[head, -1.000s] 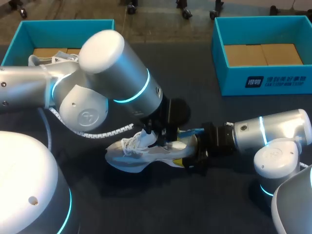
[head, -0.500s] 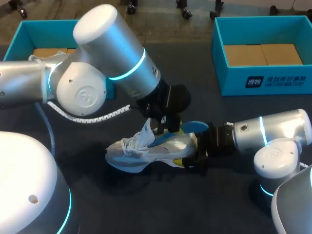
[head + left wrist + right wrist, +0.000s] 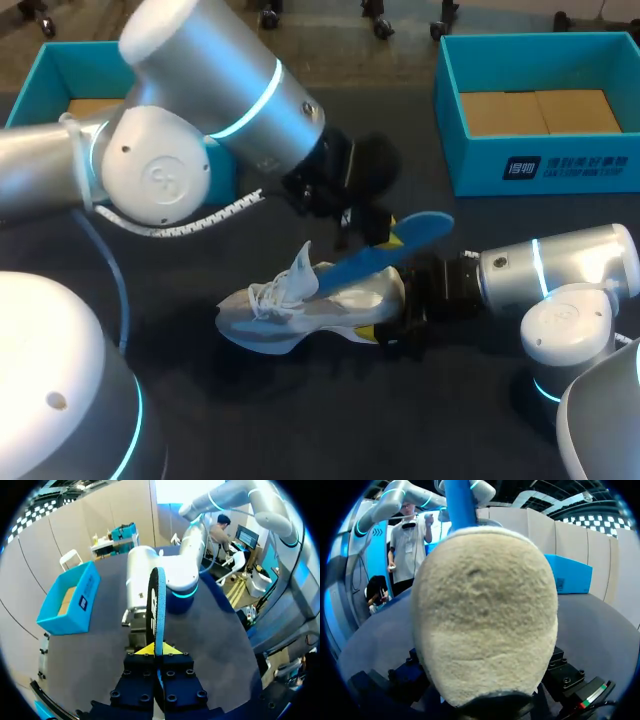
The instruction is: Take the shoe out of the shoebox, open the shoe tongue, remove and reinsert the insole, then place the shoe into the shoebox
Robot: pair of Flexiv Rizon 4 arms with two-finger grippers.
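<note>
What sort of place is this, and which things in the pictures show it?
Probably a robot lab or test bench. The left gripper holds a blue insole partly out of a white shoe on a dark table, with open teal shoeboxes at the far side.

White print is spotted on the near wall of the right box (image 3: pixel 480 172): a small square sign with two short lines of characters (image 3: pixel 568 168) beside it, all too small to be read. From the left wrist, a dark label (image 3: pixel 83 602) bearing a white sign is seen on the side wall of a blue box (image 3: pixel 67 620); nothing on it can be made out. From the right wrist, a small dark mark (image 3: pixel 560 584) is caught on the wall of a far box (image 3: pixel 575 567), likewise unreadable. A round emblem (image 3: pixel 163 182) is seen pressed into a joint cap of the left arm (image 3: pixel 240 90); no letters can be told.
</note>
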